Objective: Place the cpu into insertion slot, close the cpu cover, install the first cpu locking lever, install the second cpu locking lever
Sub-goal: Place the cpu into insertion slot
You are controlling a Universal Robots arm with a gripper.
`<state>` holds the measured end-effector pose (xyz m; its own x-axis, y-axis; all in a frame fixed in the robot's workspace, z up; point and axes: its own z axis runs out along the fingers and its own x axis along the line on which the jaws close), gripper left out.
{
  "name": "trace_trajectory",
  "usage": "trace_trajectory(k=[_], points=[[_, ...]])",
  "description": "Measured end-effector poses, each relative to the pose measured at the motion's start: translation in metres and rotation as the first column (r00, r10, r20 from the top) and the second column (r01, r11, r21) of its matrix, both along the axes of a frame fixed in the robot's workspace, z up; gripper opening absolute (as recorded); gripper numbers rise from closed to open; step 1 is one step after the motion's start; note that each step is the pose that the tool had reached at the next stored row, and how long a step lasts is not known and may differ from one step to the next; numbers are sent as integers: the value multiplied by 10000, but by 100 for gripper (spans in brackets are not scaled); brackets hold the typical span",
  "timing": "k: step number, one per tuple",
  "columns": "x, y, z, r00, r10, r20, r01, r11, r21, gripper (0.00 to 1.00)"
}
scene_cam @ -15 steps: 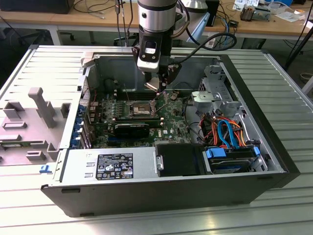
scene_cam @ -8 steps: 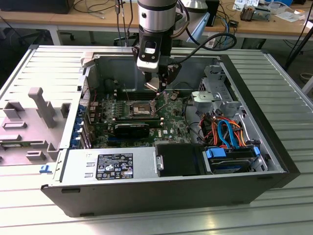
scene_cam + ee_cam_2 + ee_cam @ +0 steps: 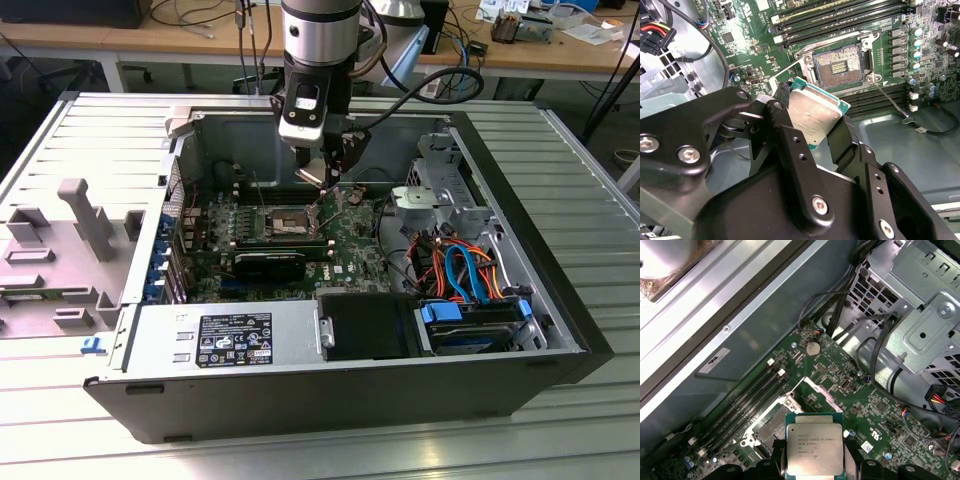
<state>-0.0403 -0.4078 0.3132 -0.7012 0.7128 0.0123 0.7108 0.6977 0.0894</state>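
I'm on step one: my gripper (image 3: 812,122) has its jaws clamped on the cpu (image 3: 816,109), near the bare slot (image 3: 839,67); seating, I reckon, calls for squaring it overhead

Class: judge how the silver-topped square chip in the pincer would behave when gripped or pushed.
Likely stiff: the small flat silver-topped square chip looks unbent in the black pincer. Probably light, being thin. Its smooth metal top may slip.

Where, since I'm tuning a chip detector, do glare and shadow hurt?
First wrist view: glare bleaches the surface outside the case, the chip is evenly lit. Second wrist view: the black end effector gripping it reads dark. Exterior view: the motherboard sits dimmer than the pale table.
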Motion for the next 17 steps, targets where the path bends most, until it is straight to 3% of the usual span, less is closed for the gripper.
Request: trace_trajectory(k=[17], points=[[0,0,0,9997,-229,0,229,9997,0,55]])
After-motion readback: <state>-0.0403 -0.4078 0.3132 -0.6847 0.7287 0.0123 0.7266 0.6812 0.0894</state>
